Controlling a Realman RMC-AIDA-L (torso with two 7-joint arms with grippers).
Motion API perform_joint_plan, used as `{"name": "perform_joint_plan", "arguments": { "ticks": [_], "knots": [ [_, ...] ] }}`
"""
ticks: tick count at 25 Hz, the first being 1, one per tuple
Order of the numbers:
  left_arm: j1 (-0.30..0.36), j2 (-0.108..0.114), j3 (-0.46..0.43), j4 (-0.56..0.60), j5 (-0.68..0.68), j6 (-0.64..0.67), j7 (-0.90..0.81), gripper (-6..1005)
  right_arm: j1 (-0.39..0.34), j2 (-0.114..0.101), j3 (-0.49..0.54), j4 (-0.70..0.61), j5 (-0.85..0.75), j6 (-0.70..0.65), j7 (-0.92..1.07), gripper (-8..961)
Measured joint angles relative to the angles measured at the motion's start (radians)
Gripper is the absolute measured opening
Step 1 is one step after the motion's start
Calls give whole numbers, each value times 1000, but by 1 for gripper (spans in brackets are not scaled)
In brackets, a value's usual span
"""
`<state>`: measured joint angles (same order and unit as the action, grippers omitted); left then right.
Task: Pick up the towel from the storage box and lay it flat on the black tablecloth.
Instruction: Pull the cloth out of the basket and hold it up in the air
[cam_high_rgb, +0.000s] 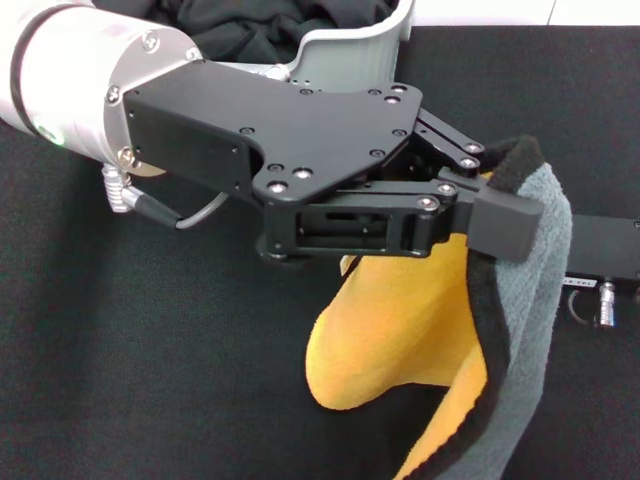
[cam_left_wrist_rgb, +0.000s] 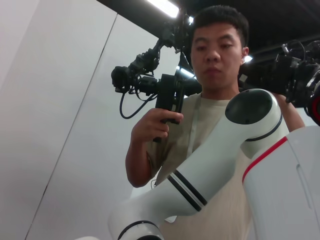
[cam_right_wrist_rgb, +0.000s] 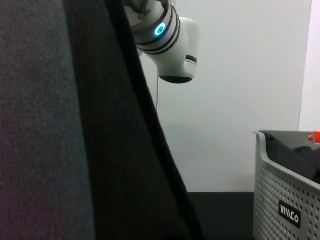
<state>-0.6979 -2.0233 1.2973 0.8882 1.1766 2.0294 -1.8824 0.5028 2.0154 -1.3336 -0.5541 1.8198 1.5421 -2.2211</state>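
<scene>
The left gripper (cam_high_rgb: 490, 205) fingers pinch the towel (cam_high_rgb: 420, 350) by its top edge — it hangs lengthwise straight down over the black tablecloth (cam_high_rgb: 120, 350), clear of the storage box (cam_high_rgb: 350, 50).

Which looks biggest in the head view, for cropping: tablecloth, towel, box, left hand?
1. Tablecloth, filling most of the frame.
2. Left hand, enlarged by nearness to the camera, and towel, which it grips: too close to rank.
3. Box, mostly cut off.
</scene>
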Motion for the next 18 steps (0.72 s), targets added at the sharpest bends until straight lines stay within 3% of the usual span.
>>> {"name": "perform_joint_plan", "arguments": {
  "ticks": [16, 18],
  "knots": [
    [4, -9, 5, -2, -2, 1, 1, 31, -2, 6, -27, 2, -10, -17, 10, 531],
    [8, -9, 4, -3, -2, 2, 1, 31, -8, 5, -26, 2, -9, -12, 11, 515]
  ]
}}
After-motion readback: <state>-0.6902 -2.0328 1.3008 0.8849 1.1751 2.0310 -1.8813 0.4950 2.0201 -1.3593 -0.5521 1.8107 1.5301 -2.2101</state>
